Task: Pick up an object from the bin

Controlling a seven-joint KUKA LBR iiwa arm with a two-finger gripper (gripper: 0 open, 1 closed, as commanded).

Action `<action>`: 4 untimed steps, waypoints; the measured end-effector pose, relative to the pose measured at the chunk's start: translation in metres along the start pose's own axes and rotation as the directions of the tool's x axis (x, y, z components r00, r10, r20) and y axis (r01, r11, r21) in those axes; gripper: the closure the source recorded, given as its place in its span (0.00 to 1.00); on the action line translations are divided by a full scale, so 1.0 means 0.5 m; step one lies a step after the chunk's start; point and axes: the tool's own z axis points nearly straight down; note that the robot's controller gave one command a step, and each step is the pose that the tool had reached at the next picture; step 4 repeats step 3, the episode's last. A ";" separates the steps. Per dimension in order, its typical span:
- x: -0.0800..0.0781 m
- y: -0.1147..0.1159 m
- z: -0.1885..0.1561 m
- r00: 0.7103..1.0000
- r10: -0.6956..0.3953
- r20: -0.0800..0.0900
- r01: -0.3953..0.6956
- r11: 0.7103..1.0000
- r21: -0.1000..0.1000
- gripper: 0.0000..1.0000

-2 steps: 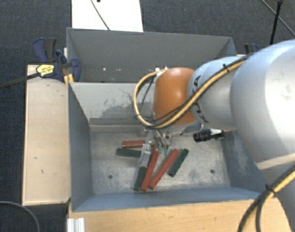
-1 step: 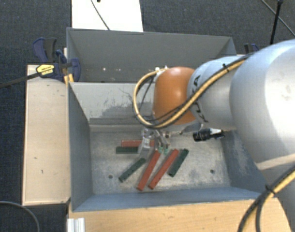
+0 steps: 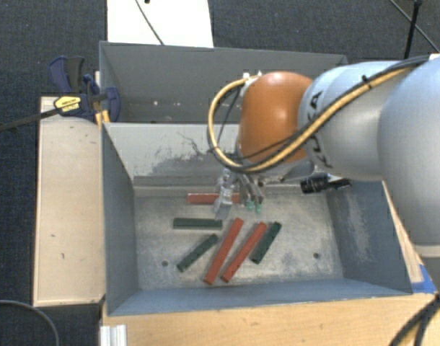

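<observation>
My gripper (image 3: 238, 203) hangs below the orange wrist cover, over the back middle of the bin floor. Its fingers stand apart, open, with nothing visible between them. The left finger (image 3: 223, 197) is at the right end of a short red stick (image 3: 200, 199) that lies flat along the back wall. Just in front of the fingers, a long red stick (image 3: 224, 251) slants toward the front, with a second red stick (image 3: 244, 251) alongside it. A dark green stick (image 3: 197, 223) lies flat to the front left of the gripper.
Another dark green stick (image 3: 197, 254) slants at the front left and a third (image 3: 265, 241) lies right of the red pair. The big grey arm covers the bin's right side. The left and right parts of the floor are bare.
</observation>
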 end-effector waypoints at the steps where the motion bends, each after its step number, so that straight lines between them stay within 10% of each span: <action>1: -0.003 0.001 -0.026 1.000 0.001 -0.004 -0.001 1.000 0.002 1.00; 4: -0.007 0.002 -0.075 1.000 0.002 -0.003 -0.002 1.000 0.001 1.00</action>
